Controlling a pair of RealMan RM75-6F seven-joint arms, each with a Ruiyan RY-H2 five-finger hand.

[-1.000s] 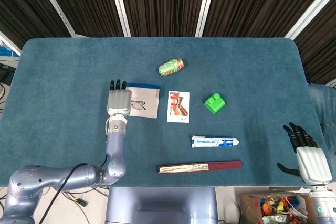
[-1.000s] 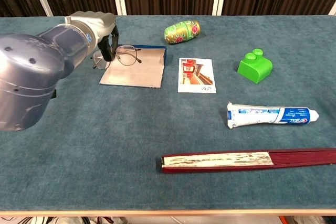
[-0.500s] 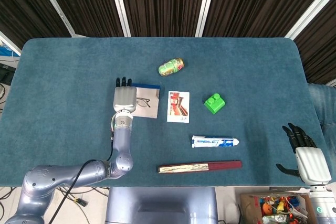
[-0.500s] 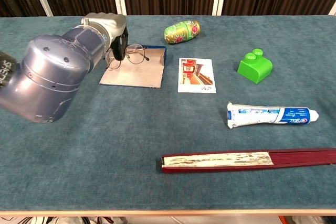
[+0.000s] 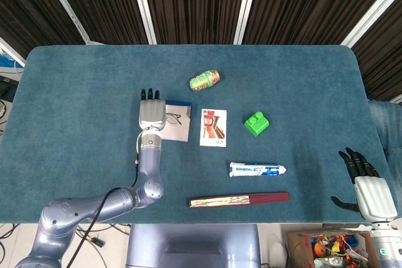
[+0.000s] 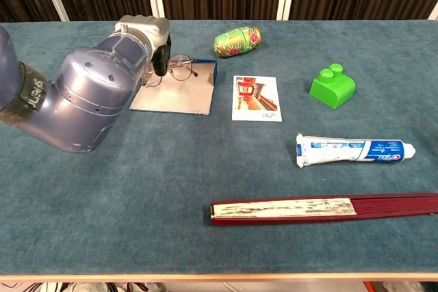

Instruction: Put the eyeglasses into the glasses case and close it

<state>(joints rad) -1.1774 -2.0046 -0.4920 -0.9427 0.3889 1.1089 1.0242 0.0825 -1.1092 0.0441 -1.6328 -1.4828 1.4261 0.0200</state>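
Observation:
The glasses case (image 5: 180,128) (image 6: 179,95) lies open and flat, grey inside with a blue far edge, left of the table's centre. My left hand (image 5: 151,113) (image 6: 145,31) is over the case's left end and pinches the thin-rimmed eyeglasses (image 5: 175,118) (image 6: 181,69) in its dark fingers (image 6: 162,57). The lenses hang just above the case's far part. In the chest view my left forearm hides part of the table's far left. My right hand (image 5: 367,189) hangs off the table's right front corner, fingers spread, holding nothing.
A green patterned can (image 5: 205,80) lies behind the case, and a picture card (image 5: 213,127) sits right of it. A green block (image 5: 256,123), a toothpaste tube (image 5: 257,169) and a folded fan (image 5: 239,199) lie further right and nearer.
My left hand has carried the eyeglasses rightward, from the case's left edge to over the case. The right hand has barely moved.

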